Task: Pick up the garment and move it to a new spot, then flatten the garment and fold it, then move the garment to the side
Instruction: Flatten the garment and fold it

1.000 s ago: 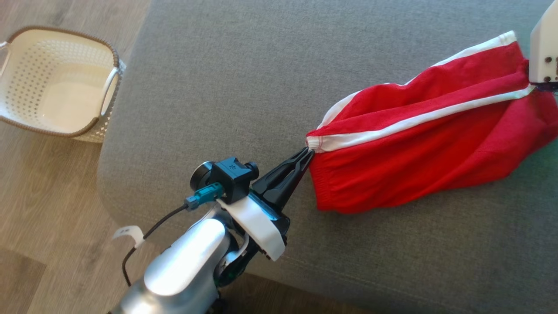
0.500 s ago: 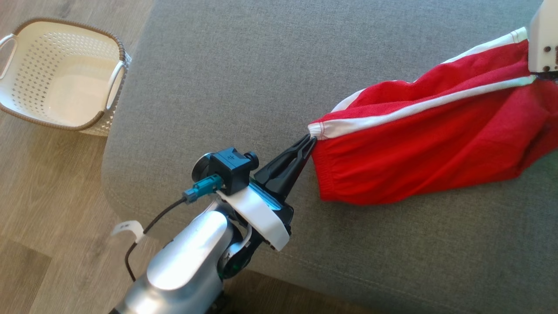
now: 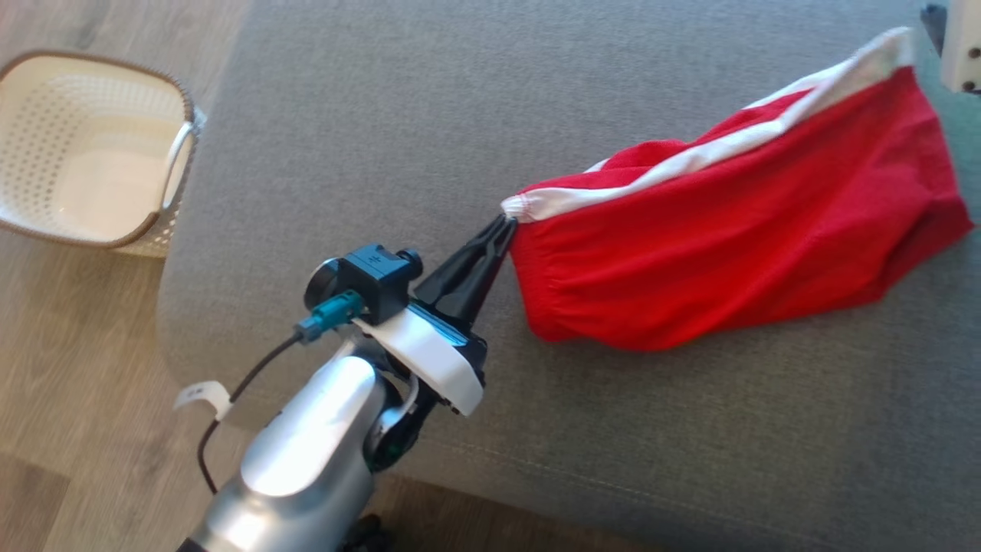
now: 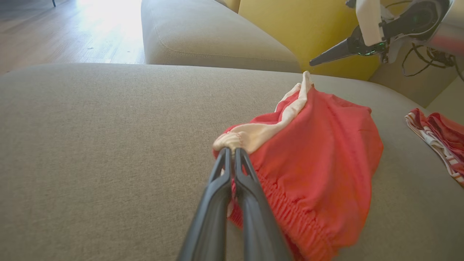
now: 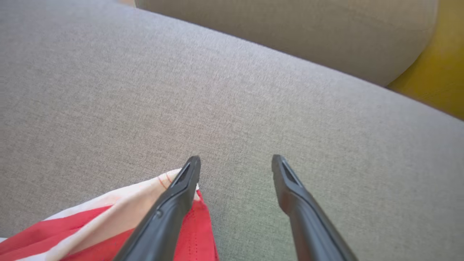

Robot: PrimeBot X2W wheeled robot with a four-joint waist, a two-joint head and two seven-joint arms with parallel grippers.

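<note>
The garment (image 3: pixel 728 222) is red with a white stripe and lies bunched on the grey sofa seat (image 3: pixel 460 92). My left gripper (image 3: pixel 502 224) is shut on its white-trimmed near corner, which the left wrist view shows pinched between the closed fingers (image 4: pixel 232 152). In the right wrist view my right gripper (image 5: pixel 235 161) stands open just above the seat, with nothing between its fingers. The garment's far corner (image 5: pixel 119 210) lies loose under one finger (image 5: pixel 181 192). The right arm's pale housing (image 3: pixel 962 46) sits at the top right of the head view.
A white perforated basket (image 3: pixel 180 153) stands on the wood floor (image 3: pixel 77 345) left of the sofa. A second striped red cloth (image 4: pixel 438 134) lies further along the seat. A yellow cushion (image 4: pixel 308 29) and a grey back cushion (image 4: pixel 203 32) rise behind.
My right gripper has opened and let go of the garment's far corner, and the stretched cloth has gone slack. The left gripper keeps its hold. The head camera has shifted a little.
</note>
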